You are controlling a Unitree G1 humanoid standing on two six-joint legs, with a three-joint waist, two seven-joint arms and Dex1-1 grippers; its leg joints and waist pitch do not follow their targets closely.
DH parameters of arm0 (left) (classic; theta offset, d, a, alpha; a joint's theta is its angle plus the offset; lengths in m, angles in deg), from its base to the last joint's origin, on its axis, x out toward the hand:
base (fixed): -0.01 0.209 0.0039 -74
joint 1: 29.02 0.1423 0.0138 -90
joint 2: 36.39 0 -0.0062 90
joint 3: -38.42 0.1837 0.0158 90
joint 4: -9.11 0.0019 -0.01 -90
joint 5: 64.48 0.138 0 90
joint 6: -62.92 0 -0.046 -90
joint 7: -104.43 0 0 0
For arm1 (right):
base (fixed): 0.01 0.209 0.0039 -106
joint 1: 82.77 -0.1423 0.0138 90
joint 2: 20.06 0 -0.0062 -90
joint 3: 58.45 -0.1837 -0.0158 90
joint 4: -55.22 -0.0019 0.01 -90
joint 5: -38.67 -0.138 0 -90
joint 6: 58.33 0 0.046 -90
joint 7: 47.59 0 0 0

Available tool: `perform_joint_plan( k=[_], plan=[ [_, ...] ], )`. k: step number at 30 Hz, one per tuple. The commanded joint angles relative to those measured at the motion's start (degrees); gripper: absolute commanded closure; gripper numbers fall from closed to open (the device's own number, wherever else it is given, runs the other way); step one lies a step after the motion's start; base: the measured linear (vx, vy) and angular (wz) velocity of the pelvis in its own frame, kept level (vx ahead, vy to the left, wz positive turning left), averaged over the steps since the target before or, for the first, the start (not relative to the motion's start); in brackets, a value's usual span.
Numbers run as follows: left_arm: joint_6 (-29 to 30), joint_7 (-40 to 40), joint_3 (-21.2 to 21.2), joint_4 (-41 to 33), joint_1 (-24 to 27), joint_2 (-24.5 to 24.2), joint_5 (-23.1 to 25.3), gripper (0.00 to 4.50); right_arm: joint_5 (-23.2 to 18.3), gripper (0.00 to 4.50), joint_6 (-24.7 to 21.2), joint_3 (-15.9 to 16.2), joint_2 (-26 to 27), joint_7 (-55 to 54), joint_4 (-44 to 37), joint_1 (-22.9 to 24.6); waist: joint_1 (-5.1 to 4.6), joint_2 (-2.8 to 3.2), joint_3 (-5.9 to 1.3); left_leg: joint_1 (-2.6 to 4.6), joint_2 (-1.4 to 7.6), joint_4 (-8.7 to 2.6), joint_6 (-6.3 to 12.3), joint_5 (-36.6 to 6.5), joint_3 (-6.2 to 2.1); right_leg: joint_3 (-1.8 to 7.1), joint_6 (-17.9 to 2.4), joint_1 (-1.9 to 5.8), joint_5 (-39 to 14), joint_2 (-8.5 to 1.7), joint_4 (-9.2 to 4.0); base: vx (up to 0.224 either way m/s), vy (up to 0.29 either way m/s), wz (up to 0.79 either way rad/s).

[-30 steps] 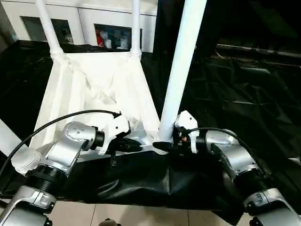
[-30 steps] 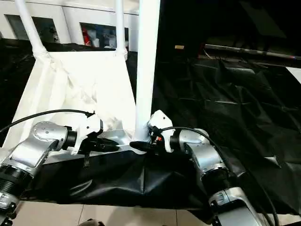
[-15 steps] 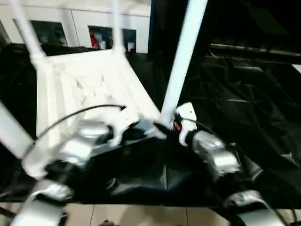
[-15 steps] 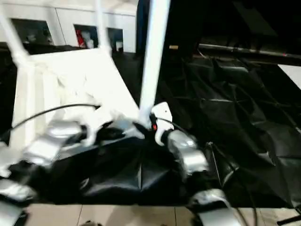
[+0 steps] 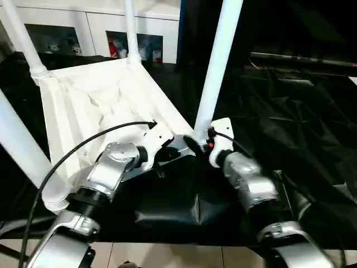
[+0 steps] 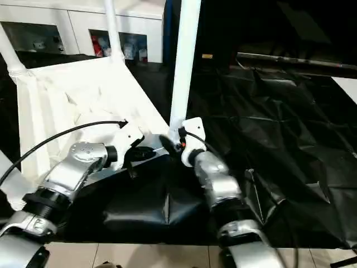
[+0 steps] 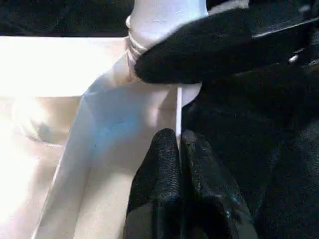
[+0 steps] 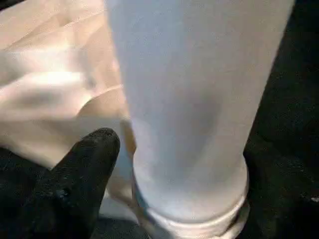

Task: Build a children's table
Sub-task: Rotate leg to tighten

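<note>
Right now I see the white plastic rectangular table top [image 5: 106, 106] lying upside down, ribbed underside up, on the desk covered in crinkled black sheeting [image 5: 290, 111]. Four long white tapered tube legs stand up from its corner sockets: two at the far corners, the far left leg [image 5: 22, 39] and the far right leg [image 5: 129, 30], a near left leg [image 5: 25, 153] cutting across the left edge of my head view, and the near right leg [image 5: 217, 61] rising between my two arms.

My left tool [image 7: 178, 149] has its two black fingers pressed together, pinching the thin white rim of the top at its near edge, just beside the near right socket (the wrist view shows the rim running straight into the seam between the fingertips).

My right tool [image 5: 192, 146] sits at the foot of the near right leg, where the tube meets its ringed collar. Its fingers are spread, with one black finger [image 8: 75, 184] lying just beside the tube on one side; I cannot tell whether it touches the leg.

Behind the desk stands a white cabinet with glass-fronted shelves [image 5: 100, 28], with small coloured items behind the glass.
</note>
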Motion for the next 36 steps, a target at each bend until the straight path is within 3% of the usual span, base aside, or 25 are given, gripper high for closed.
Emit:
perform_joint_plan(
  k=[1,5,11,16,17,21,29,34,36],
  plan=[
    [-1.8,-1.9,0.6,-0.2,1.2,-0.3,-1.1,4.5,0.1,0.67,0.2,3.8,-0.9,7.5,-3.5,0.3,0.22,0.39,-3.33,0.63,2.05,-3.5,1.12,-12.7,-1.07,2.91,-9.6,2.63,-10.0,-3.86,-4.2,0.0,0.0,0.0],
    [-3.1,-7.4,0.8,-2.0,2.6,-3.5,-2.4,4.5,-0.2,0.67,0.3,5.7,-7.2,16.5,-6.9,1.2,0.35,0.2,-3.3,0.67,2.06,-3.37,2.0,-12.3,-0.97,2.82,-10.7,2.74,-10.0,-3.86,-4.18,0.0,0.0,0.0],
    [-4.3,-17.4,1.1,-6.1,5.0,-8.5,-5.5,4.5,0.3,0.67,0.0,9.1,-13.4,27.2,-9.9,2.4,0.28,0.36,-3.09,0.82,2.25,-3.56,1.52,-14.1,-1.03,2.82,-10.9,2.49,-12.2,-3.8,-4.3,0.0,0.0,0.0],
    [-2.0,-21.4,1.0,-9.3,6.0,-9.9,-8.2,4.5,0.0,0.67,-0.2,9.6,-13.0,27.8,-10.0,2.4,0.43,0.45,-3.15,0.94,2.34,-3.48,1.45,-12.8,-0.88,2.84,-12.6,2.39,-9.0,-3.72,-3.81,0.0,0.0,0.0],
    [-2.1,-21.2,1.0,-9.4,6.0,-9.9,-8.1,4.5,0.1,0.67,-0.3,9.8,-12.6,27.9,-9.9,2.4,0.39,0.2,-3.07,0.88,2.32,-3.5,1.55,-12.9,-0.86,2.83,-12.6,2.38,-9.3,-3.7,-3.85,0.0,0.0,0.0],
    [-3.0,-20.5,1.0,-8.6,5.9,-9.9,-7.4,4.5,0.4,1.01,-0.3,10.4,-11.9,28.0,-9.3,2.3,0.45,0.26,-2.96,0.97,2.35,-3.67,0.82,-14.3,-1.03,2.9,-11.5,2.36,-12.6,-3.96,-4.18,0.0,0.0,0.0],
    [-2.6,-20.4,0.8,-9.2,6.3,-10.2,-7.3,4.5,0.2,1.72,-0.6,10.4,-12.0,28.4,-9.5,2.3,0.45,0.13,-2.96,0.88,2.3,-3.57,1.1,-13.0,-0.99,2.91,-11.5,2.43,-11.0,-3.87,-3.98,0.0,0.0,0.0],
    [-2.6,-19.5,0.6,-8.6,6.1,-9.9,-7.1,4.5,-0.1,1.8,-1.1,9.7,-11.4,26.7,-8.4,2.1,0.44,0.13,-2.93,0.86,2.28,-3.59,1.02,-12.8,-0.98,2.94,-11.4,2.44,-11.1,-3.86,-4.0,0.0,0.0,0.0],
    [-2.8,-15.9,0.3,-6.8,5.5,-8.8,-5.7,4.5,0.4,1.81,-1.1,7.9,-9.8,21.1,-5.8,1.3,0.3,0.19,-2.88,0.81,2.27,-3.66,0.65,-13.5,-1.05,2.92,-11.5,2.37,-11.8,-3.92,-4.06,0.0,0.0,0.0]
  ],
)
